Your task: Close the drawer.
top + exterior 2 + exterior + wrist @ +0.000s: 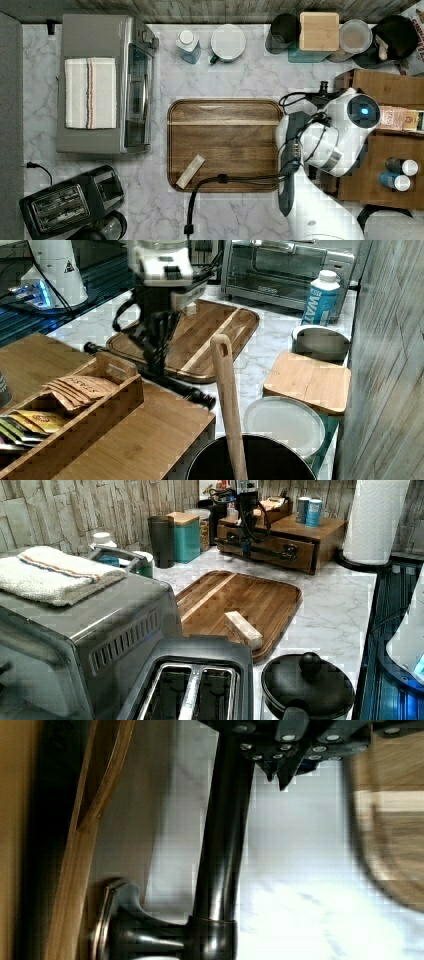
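Hovering at the drawer's handle bar

Claw (159,352) sits at the dark handle bar (150,376) of the drawer (270,547), near the worktop's (235,75) edge beside the cutting board (225,145); I cannot tell whether its fingers are apart.

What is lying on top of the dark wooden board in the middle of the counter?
On the board lies one pale rectangular block, near the corner closest to the toaster. A black cable crosses one edge in the top view. The arm covers the board's edge nearest the drawer cabinet.
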Tool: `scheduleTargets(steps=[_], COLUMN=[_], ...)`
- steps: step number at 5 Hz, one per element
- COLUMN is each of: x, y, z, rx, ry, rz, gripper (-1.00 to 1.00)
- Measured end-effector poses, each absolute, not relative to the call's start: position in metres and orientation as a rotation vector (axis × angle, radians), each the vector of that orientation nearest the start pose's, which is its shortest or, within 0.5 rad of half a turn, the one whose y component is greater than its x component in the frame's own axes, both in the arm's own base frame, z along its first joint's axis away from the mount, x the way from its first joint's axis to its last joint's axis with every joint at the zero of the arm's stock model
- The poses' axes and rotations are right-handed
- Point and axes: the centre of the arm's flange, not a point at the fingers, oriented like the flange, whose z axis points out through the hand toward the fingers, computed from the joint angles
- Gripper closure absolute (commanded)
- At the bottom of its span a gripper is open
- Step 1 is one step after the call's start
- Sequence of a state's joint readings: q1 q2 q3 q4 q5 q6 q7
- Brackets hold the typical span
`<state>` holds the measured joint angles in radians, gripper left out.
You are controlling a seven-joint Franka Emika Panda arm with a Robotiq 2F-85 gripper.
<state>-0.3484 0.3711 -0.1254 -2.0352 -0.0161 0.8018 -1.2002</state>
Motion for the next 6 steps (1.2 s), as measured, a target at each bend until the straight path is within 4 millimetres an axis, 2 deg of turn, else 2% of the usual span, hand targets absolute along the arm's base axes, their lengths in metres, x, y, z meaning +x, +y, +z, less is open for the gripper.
scheduleTargets(steps=[1, 2, 6], x=[0.5268, 0.5301, 0.5318], y=[-0.2892, -0.2813, -0.2808], z=[0.2606, 0.2609, 0.2612], rx=[-3.177, -3.211, -3.217], ry=[0.115, 0.034, 0.021], rz=[0.073, 0.114, 0.129], gripper=[1.0, 1.0, 1.0])
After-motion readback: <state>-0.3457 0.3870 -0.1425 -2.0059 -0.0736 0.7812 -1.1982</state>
